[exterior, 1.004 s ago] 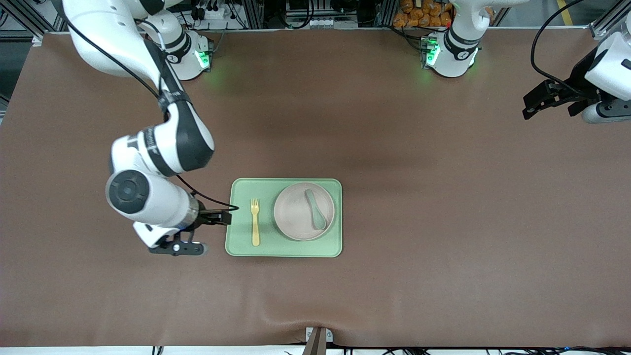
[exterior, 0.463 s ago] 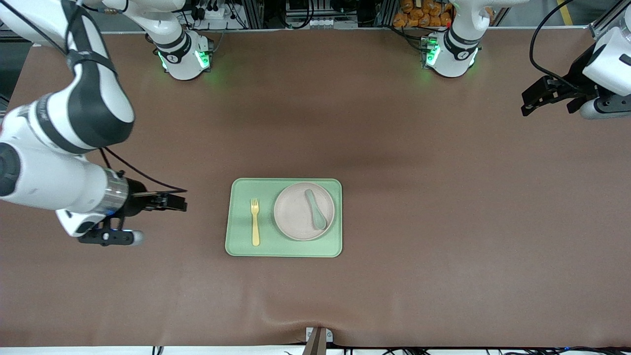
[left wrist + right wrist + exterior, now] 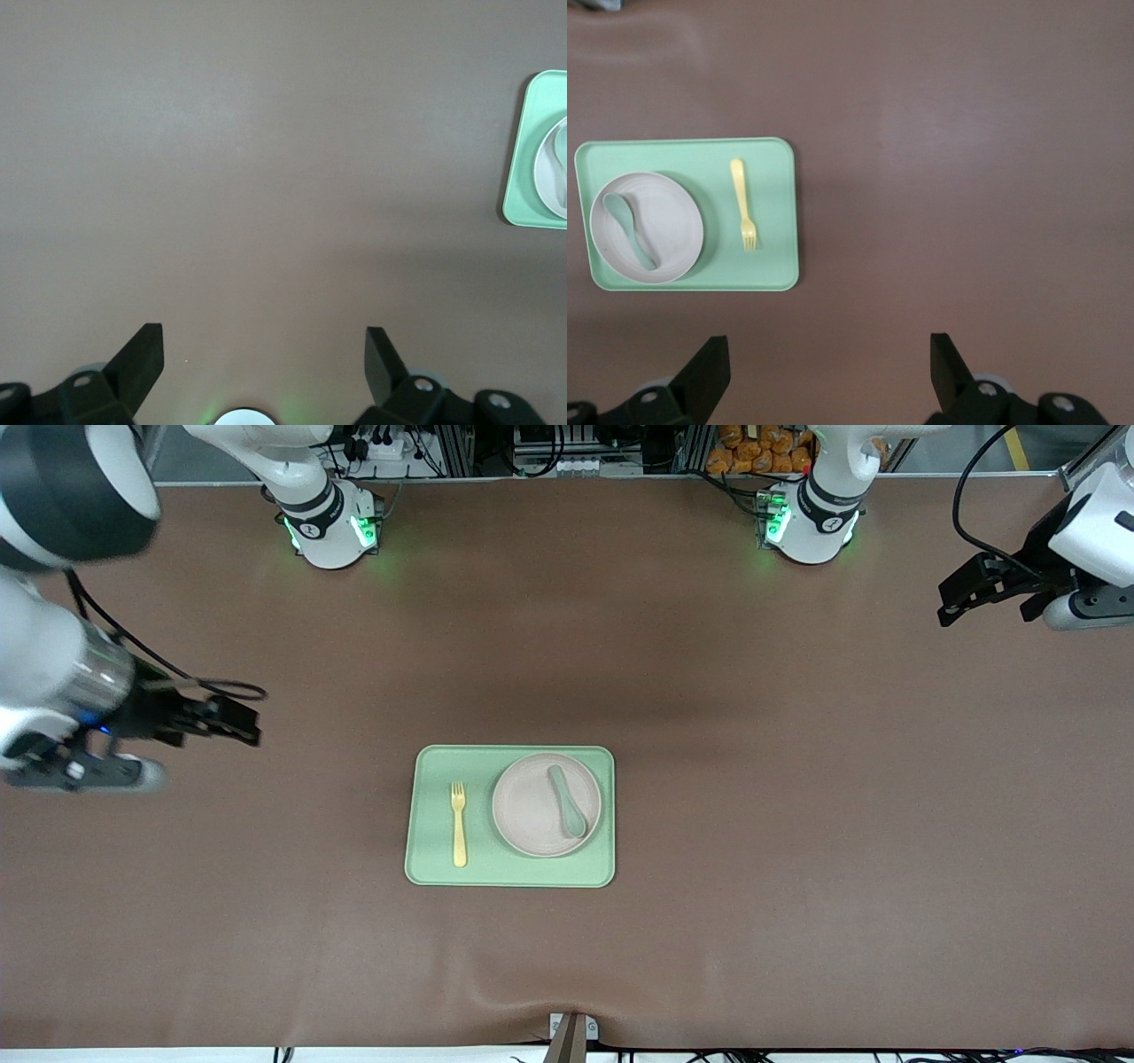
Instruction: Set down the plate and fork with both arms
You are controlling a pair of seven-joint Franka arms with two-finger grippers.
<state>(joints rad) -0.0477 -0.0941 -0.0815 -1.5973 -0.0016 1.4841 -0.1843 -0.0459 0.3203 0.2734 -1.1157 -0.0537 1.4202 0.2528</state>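
Fork [image 3: 459,824] lies beside plate [image 3: 546,805] on the green tray [image 3: 509,872], we see; right pincer [image 3: 232,723] and left pincer [image 3: 961,598] hang open and empty over bare table [image 3: 797,824].

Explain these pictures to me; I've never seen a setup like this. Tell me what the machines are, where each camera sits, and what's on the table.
Two white robot arms stand at a brown table. The big picture looks down from a high camera facing them. The other two come from cameras on each arm's wrist. A green tray lies mid-table. On it lie a yellow fork and, beside it, a pale plate with a grey-green spoon on it. The left claw and the right claw hang open over bare table at opposite ends, holding nothing.
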